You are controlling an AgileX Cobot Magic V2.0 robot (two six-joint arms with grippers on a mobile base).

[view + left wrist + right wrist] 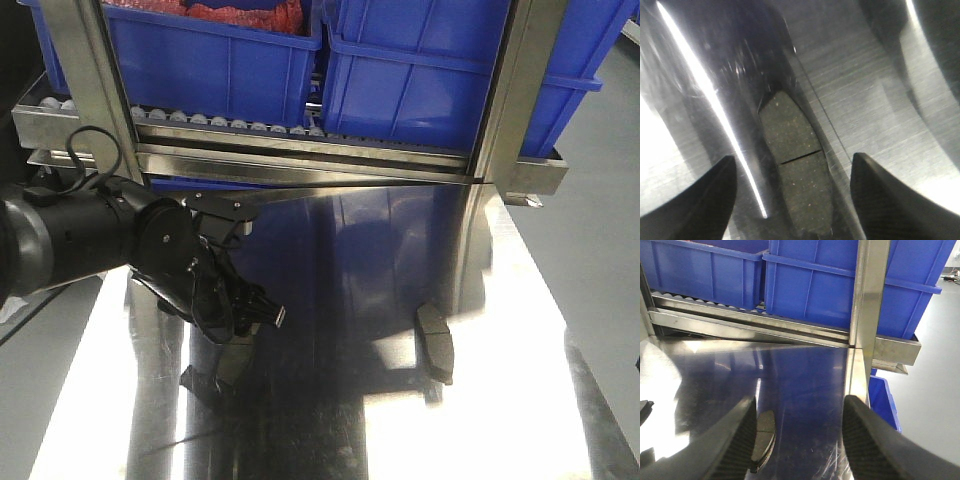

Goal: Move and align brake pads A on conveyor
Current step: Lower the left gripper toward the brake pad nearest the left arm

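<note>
Two blue bins (215,70) sit on a roller rack (240,126). The left one holds red-orange mesh material (240,12); the right one's contents are hidden. Glossy steel table (330,430), grey floor (605,180) beside it. Left gripper (792,162): fingers apart over a brake pad (787,132) lying flat on the table. Right gripper (799,402): fingers apart, second brake pad (763,435) on the table near one finger.

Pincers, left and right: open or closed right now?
Left pincer: open, above flat grey-brown grooved brake pad, holding nothing.
Right pincer: open, empty.
</note>
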